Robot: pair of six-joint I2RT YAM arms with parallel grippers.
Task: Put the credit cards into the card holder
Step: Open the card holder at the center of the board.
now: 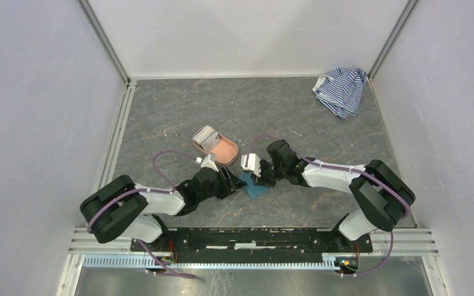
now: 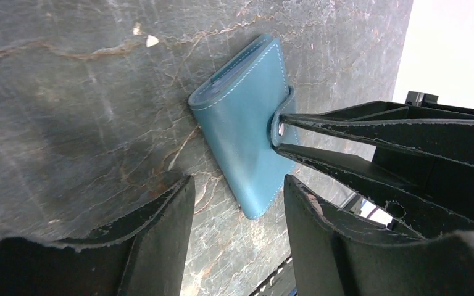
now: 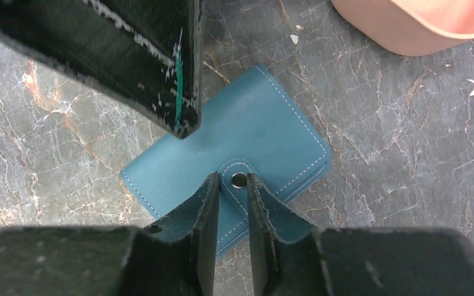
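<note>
From above, the card holder (image 1: 256, 189) lies partly hidden under the left tool (image 1: 231, 184) and right tool (image 1: 257, 177). The cards (image 1: 206, 137) in the tray (image 1: 227, 152) are too small to count. The right wrist view's top edge cuts the tray off.

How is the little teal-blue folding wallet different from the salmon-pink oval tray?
The small teal-blue folded wallet is flat and roughly square; the salmon-pink oval tray is rounded with raised walls. The wallet is folded closed, while the tray is open on top. The tray holds whitish-grey cards; no cards show in the wallet. Both sit on the grey marbled table, near each other but apart.
</note>
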